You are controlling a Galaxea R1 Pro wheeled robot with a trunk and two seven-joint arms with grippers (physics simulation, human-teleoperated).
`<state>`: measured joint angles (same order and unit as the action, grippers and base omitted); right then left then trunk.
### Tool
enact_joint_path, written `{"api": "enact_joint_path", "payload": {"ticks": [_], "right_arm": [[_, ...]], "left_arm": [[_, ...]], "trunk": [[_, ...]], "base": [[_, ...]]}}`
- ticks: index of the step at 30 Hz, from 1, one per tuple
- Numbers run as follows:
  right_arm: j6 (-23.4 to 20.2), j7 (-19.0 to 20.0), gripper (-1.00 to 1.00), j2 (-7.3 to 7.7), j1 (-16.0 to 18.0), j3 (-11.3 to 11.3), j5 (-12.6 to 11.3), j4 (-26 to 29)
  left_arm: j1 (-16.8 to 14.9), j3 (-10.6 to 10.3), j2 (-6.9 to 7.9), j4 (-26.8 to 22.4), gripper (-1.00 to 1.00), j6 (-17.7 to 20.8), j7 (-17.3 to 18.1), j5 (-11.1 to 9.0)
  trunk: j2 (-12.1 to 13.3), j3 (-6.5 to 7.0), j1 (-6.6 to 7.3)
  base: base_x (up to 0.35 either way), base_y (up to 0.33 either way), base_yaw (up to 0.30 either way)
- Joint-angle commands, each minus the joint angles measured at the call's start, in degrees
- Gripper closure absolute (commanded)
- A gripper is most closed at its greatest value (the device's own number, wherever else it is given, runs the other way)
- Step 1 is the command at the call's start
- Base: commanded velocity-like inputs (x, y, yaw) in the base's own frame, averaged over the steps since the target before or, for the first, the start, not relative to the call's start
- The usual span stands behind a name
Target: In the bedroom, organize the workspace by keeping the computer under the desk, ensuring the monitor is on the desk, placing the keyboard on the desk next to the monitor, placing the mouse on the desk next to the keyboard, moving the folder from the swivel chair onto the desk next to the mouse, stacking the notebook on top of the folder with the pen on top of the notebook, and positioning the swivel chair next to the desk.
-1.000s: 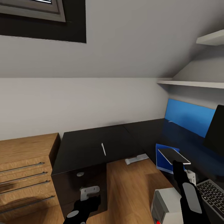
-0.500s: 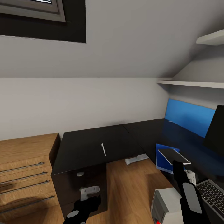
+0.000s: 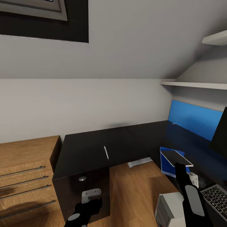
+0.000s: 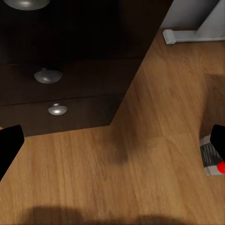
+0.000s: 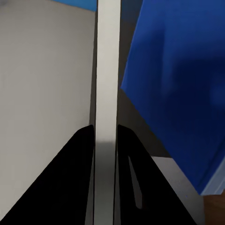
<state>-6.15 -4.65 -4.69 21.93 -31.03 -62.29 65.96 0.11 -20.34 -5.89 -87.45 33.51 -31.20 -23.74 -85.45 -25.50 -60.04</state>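
The right gripper was raised over the inner edge of the table, its jaws closed on the edge of the notebook, which it held flat in the air above the folder. In the right wrist view the notebook ran edge-on between the two black fingers, with the folder beneath it. The folder lay on the black top at the near edge, close to the keyboard, whose corner showed at the lower right. The pen lay alone on the table's left wing, well apart from the folder. A dark edge of the monitor stood at the far right. The computer sat on the wood floor under the right arm.

The left gripper hung low in front of the drawer unit, jaws spread wide and holding nothing; its wrist view showed the round knobs and the fingertips far apart. A light-wood cabinet stood just beside the table's left end.
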Motion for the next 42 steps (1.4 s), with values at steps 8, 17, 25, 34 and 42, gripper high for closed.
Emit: {"api": "enact_joint_path", "payload": {"ticks": [8,17,25,34,42], "right_arm": [[-0.4,0.0,1.0,-0.06,0.0,-0.2,-0.1,0.1],[-0.4,0.0,1.0,-0.06,0.0,-0.2,0.1,0.2],[-0.3,-0.1,1.0,-0.06,0.0,-0.2,0.3,0.2],[-0.3,-0.1,1.0,-0.06,0.0,-0.2,0.3,0.3],[-0.3,-0.1,1.0,-0.06,0.0,-0.2,0.3,0.3]], "left_arm": [[0.0,-0.1,0.0,-0.1,-1.0,0.0,-0.7,-0.6],[0.0,-0.1,0.0,-0.1,-1.0,0.0,-0.7,-0.6],[0.0,-0.1,0.0,-0.1,-1.0,0.0,-0.7,-0.6],[0.0,0.0,0.0,-0.1,-1.0,0.1,-0.6,-0.6],[0.0,0.0,0.0,-0.1,-1.0,0.1,-0.6,-0.6]], "trunk": [[0.0,-0.05,0.0],[0.0,-0.05,0.0],[0.0,-0.05,0.0],[0.0,-0.05,0.0],[0.0,-0.05,0.0]], "base": [[0.115,0.001,0.0],[0.024,-0.001,0.0],[0.002,-0.103,0.0],[0.0,-0.01,0.0],[0.0,0.0,0.0]]}}
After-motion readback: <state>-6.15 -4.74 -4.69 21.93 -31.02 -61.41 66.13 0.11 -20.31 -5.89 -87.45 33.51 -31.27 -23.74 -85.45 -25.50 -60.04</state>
